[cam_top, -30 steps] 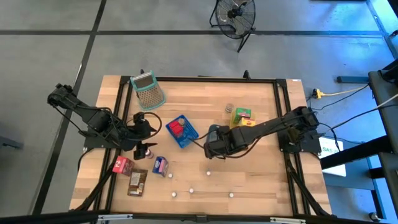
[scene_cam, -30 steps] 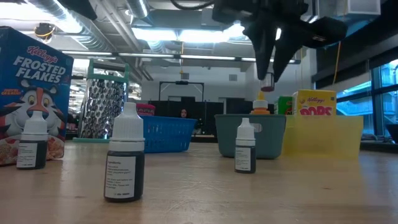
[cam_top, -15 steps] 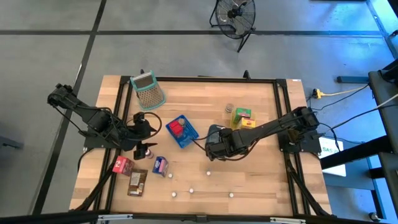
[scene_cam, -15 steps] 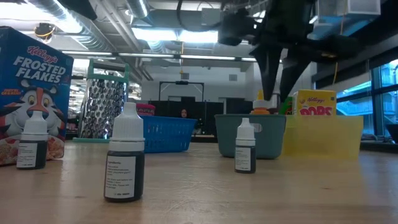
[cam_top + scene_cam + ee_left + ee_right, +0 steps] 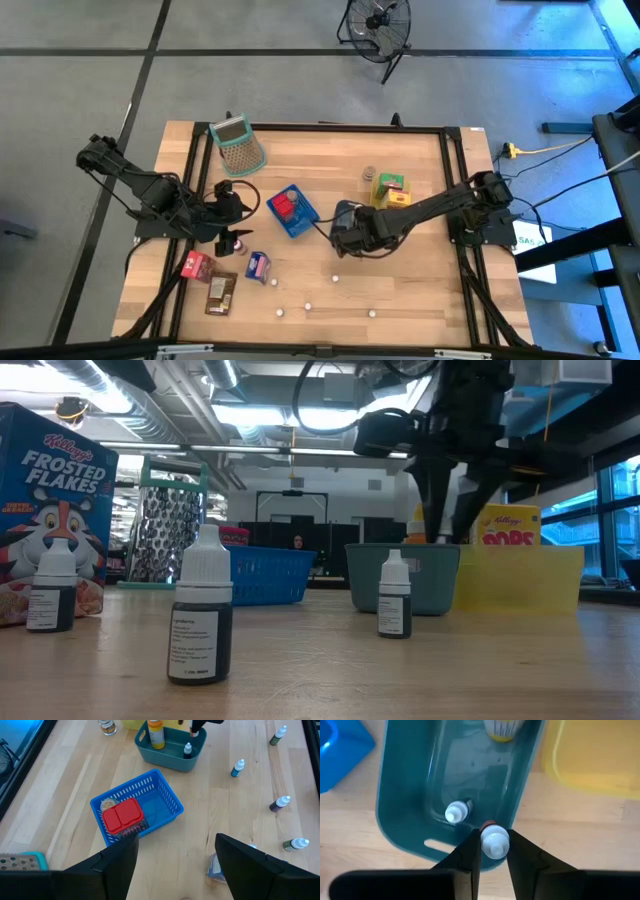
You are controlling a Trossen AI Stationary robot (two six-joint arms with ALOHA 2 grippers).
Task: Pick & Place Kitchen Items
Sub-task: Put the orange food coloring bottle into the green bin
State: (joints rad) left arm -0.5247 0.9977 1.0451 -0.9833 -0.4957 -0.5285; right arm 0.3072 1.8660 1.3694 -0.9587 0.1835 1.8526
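The right gripper [image 5: 493,851] is positioned over the teal tray [image 5: 405,795], jaws pinched on a small white-capped bottle [image 5: 494,841]. The bottle should be lowered clear of the one [image 5: 456,812] already inside, then released. The left gripper [image 5: 175,870] is held spread above the table. "Kellogg's Frosted Flakes" is read on the cereal box [image 5: 55,490].

Two dark jointed arms trailing looped black cables.
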